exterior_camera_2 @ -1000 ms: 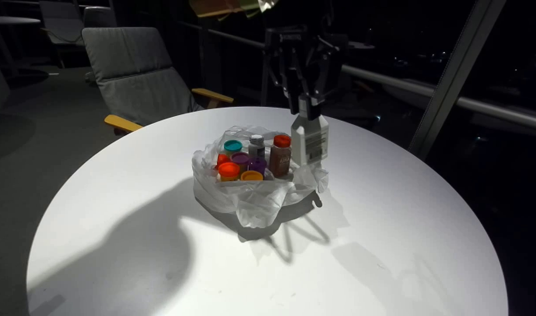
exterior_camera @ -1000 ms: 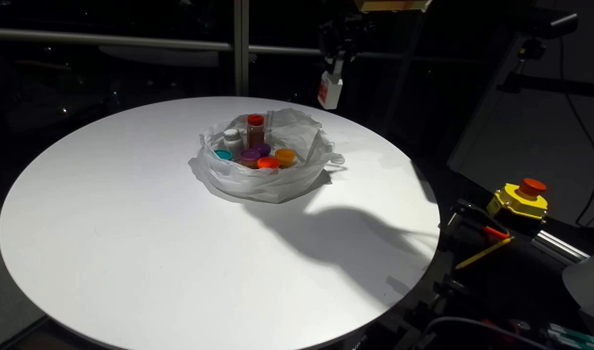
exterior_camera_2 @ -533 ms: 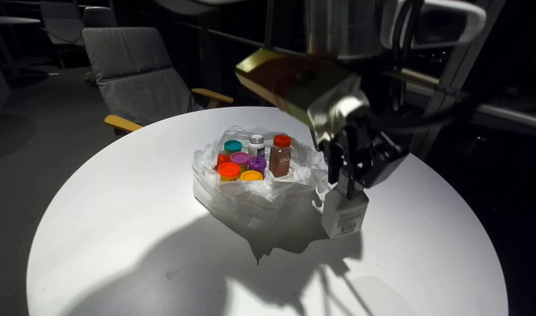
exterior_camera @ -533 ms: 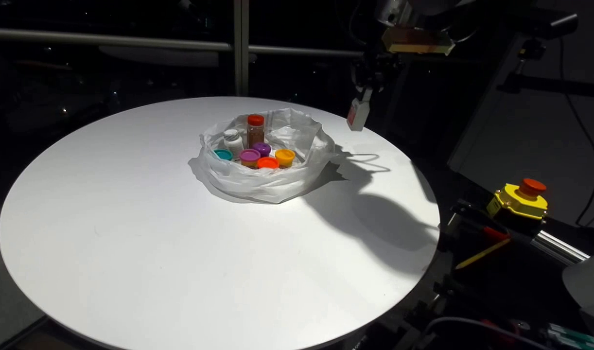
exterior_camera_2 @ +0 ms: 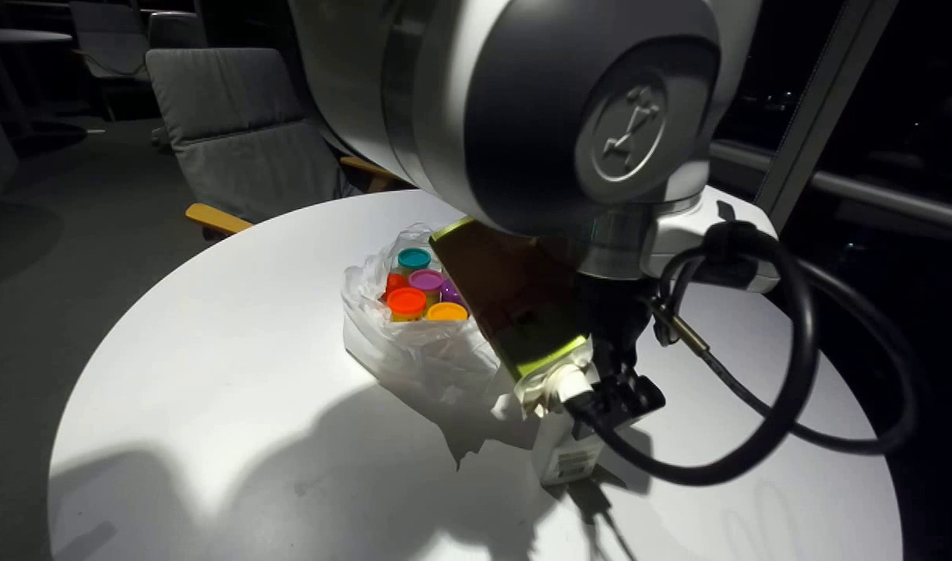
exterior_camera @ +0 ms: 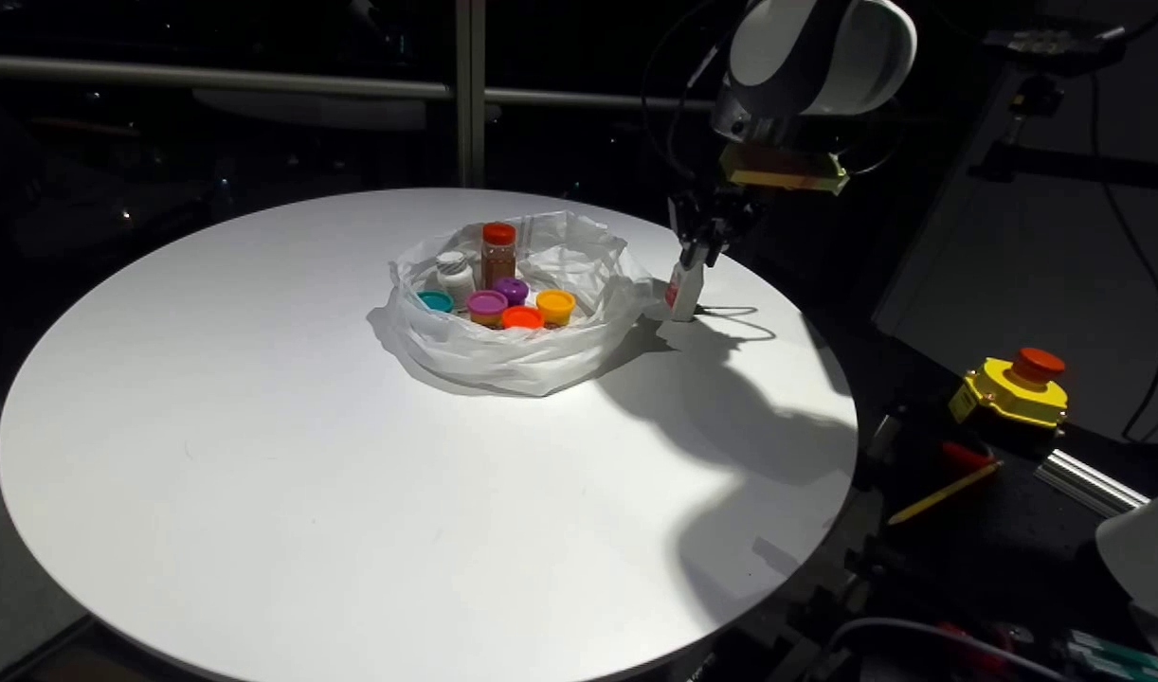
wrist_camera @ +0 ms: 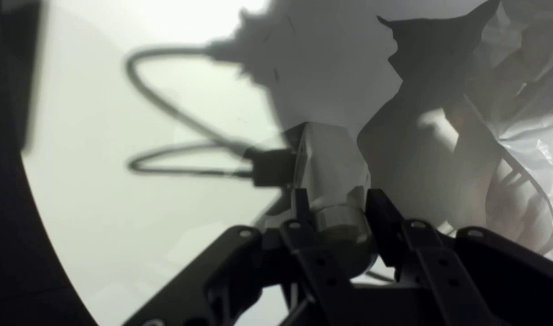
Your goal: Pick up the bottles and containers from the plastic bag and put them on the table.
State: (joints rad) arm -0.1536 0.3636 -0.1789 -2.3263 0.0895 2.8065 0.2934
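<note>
White plastic: the bottle (exterior_camera: 685, 292), right of centre in an exterior view, is pinched at its top by the fingers (wrist_camera: 381, 212) of the gripper (wrist_camera: 337, 202), on the table (exterior_camera: 304, 474) or just above it; I cannot tell which. It looks slightly tilted, so a release before its base sits flat might topple it. The bag (exterior_camera: 513, 362), mid-frame there, holds the jars (exterior_camera: 487, 305) and lies near; spreading fingers might snag it and drag them over.
</note>
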